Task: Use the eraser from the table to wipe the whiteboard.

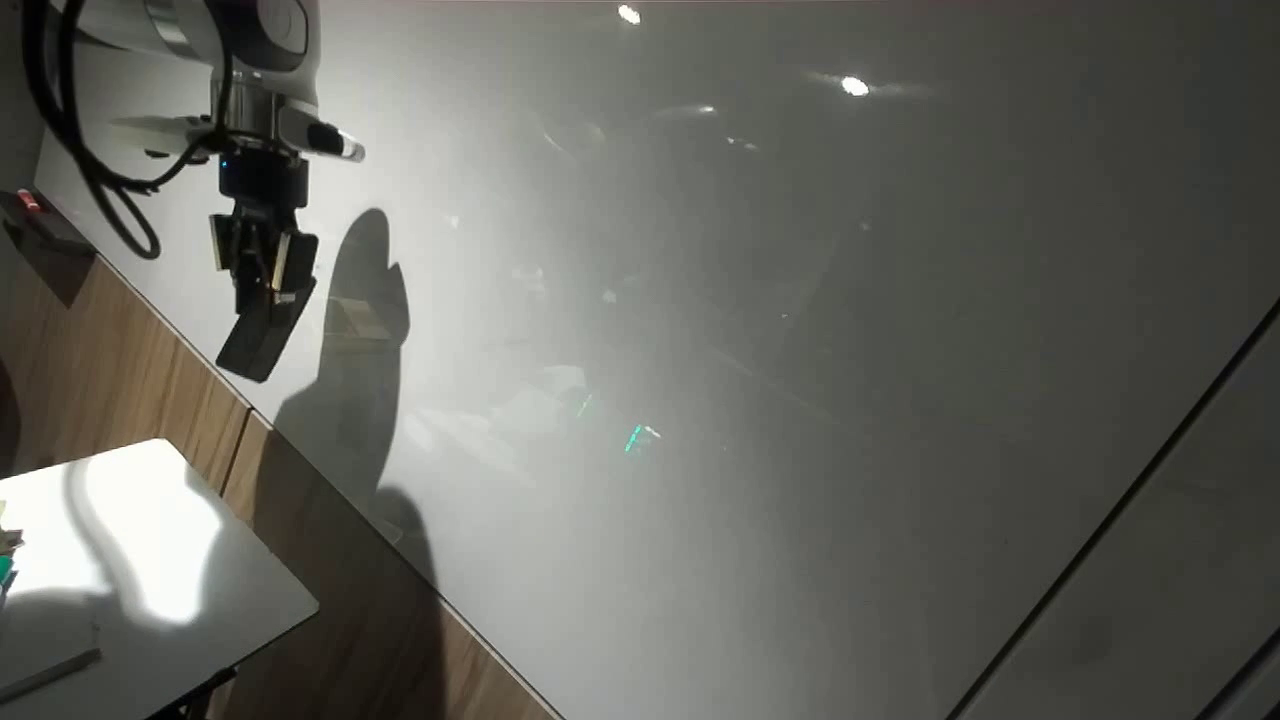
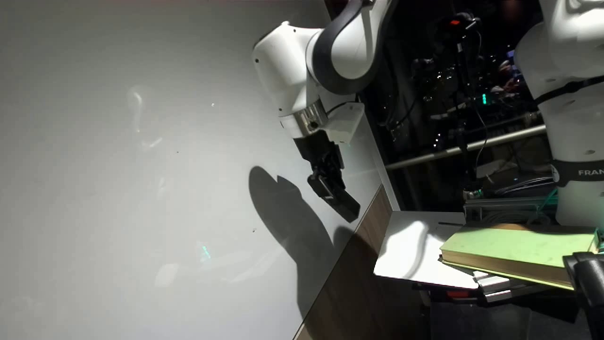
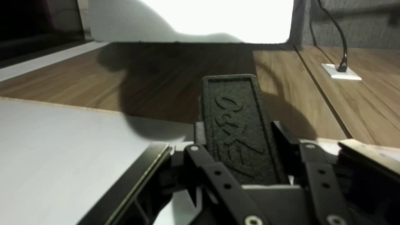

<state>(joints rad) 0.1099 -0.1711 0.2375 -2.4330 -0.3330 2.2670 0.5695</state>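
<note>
Pick-up looks done: pincer (image 3: pixel 242 132) clamped on eraser (image 1: pixel 262 335), upper left in an exterior view, off the surface (image 1: pixel 235 580) at lower left. Shadow (image 1: pixel 360 375) falls beside it on board (image 1: pixel 800 400); contact judged over, wiping done, putting down left to do.

The eraser (image 3: pixel 239 125) is an oblong, dark grey-black block with lettering formed in its framed face. It is held toward one end, off the table (image 1: pixel 150 540), and slants near an edge of the whiteboard (image 1: pixel 720 330) in both exterior views. The table is white and flat, partly brightly lit. The whiteboard is large, pale grey and glossy, showing bright reflections.
</note>
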